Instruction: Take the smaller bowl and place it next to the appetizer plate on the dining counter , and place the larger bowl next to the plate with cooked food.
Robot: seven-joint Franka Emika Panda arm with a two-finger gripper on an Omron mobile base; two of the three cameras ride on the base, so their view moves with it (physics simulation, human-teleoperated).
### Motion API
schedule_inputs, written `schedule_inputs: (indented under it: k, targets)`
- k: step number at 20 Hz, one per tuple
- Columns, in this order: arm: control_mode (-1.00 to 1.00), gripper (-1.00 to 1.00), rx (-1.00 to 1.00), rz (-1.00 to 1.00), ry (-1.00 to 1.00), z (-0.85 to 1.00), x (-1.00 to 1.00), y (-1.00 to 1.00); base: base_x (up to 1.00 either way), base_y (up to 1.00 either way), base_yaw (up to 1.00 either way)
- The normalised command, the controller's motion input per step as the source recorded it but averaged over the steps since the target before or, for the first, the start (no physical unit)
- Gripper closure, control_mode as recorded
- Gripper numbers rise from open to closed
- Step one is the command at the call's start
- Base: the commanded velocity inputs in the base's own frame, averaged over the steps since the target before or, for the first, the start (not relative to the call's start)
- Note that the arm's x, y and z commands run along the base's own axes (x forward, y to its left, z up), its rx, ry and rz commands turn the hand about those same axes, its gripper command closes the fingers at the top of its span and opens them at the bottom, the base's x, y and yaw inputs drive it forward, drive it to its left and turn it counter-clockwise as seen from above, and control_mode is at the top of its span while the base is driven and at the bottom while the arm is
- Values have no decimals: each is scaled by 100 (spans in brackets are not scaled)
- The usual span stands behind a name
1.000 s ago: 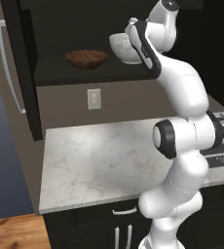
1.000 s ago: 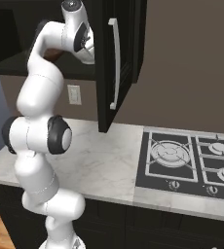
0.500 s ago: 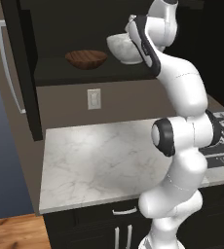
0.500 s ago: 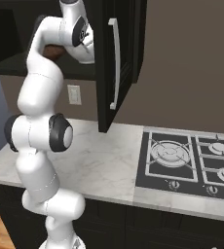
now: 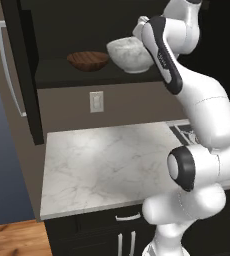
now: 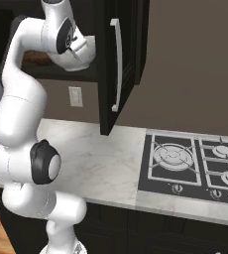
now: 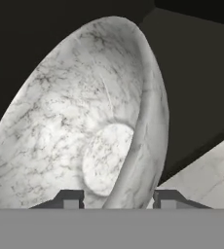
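Marble worktop w/ black drawers below fills the lower part of both base views; no writing or brand readable anywhere. Gas hob set into it at the robot's right, burners bare. Above the worktop, a black wall cabinet, door swung open w/ a long steel handle. White wall outlet on the backsplash just under the shelf.

White arm reaches up into the cabinet opening. On the shelf: the larger bowl (white, grey veining, deep) sits just right of the smaller bowl, a shallow red-brown wooden one; the two look near, maybe touching, can't tell. Both bowls have nothing in them as far as seen (wooden one's inside barely visible from this angle).

Hand view: gripper straddles the marble bowl's rim, one fingertip inside the bowl, the other outside the wall. Jaws part-closed around that rim; whether pads actually press the wall, can't tell. Bowl's inside bare, flat round base visible.
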Motion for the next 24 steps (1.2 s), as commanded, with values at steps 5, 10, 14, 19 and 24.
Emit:
schedule_inputs:
  k: [5,10,14,19,24]
  targets:
    - [-100,100,0,3,-16,-4,-100,3,0,0,0]
    - [-100,100,0,0,-1,-13,-100,0,0,0,0]
    - [-100,100,0,0,4,-29,-63,0,0,0,0]
    - [100,100,0,1,7,-28,-35,0,-14,-2,0]
    - [100,100,0,0,0,0,0,0,-96,-2,0]
